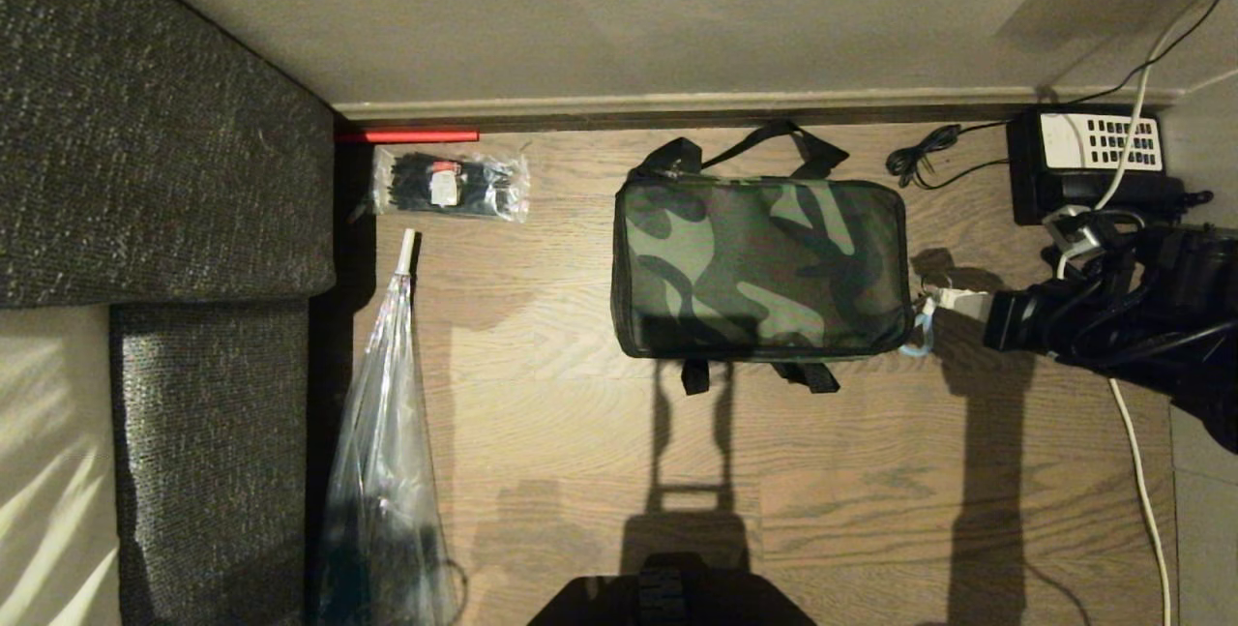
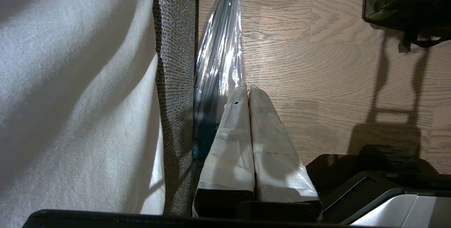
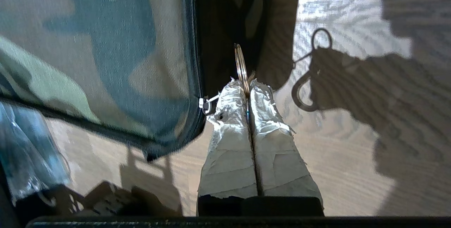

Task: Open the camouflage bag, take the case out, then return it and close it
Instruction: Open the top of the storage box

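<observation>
Metal ring (image 3: 241, 64) pinched in the closed right tool (image 3: 248, 86) beside the camouflage bag (image 1: 761, 263), plain only at the wrist.

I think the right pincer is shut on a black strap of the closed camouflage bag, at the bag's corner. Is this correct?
Not quite. The right pincer is shut on the metal ring of the zipper pull, not on a black strap; the right wrist view shows it. The camouflage bag is closed, and the grip is at its corner.

Camouflage bag (image 1: 761, 268) mid-floor; cable-tie packet (image 1: 451, 184) left; telephone (image 1: 1088, 162) right, by wall.
</observation>
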Robot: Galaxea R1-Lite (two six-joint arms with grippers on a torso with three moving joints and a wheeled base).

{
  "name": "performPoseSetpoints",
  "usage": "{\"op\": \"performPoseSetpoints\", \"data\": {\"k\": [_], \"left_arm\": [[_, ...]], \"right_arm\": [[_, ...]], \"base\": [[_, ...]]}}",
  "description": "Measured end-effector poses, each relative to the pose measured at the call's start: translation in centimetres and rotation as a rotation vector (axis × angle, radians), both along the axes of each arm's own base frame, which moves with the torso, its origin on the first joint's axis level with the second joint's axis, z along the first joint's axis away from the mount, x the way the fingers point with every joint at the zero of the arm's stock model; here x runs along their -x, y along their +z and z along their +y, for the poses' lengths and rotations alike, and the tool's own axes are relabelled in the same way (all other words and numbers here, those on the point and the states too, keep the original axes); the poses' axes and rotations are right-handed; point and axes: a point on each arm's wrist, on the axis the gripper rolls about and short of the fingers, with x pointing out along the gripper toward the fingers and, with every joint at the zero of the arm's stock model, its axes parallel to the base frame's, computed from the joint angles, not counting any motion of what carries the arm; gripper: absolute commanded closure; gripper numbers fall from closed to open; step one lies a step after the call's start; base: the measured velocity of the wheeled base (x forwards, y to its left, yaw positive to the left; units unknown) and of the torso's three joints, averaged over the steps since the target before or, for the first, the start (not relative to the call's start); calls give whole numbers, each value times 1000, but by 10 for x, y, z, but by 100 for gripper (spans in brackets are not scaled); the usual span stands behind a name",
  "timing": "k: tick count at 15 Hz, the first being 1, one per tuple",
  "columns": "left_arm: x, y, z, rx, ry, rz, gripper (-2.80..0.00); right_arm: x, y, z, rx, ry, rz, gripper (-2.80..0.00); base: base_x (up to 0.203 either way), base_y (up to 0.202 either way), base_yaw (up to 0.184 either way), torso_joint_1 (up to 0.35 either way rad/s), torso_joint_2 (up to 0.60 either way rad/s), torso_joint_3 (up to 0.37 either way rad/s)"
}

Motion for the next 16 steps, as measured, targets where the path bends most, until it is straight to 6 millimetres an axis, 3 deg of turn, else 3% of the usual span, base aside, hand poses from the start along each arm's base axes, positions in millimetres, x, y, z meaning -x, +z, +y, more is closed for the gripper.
{"op": "performPoseSetpoints", "data": {"k": [16], "left_arm": [[0,0,0,0,1,0,0]], "right_arm": [[-15,14,13,-53,61,-29,0]], "base": [[0,0,0,0,0,0]]}}
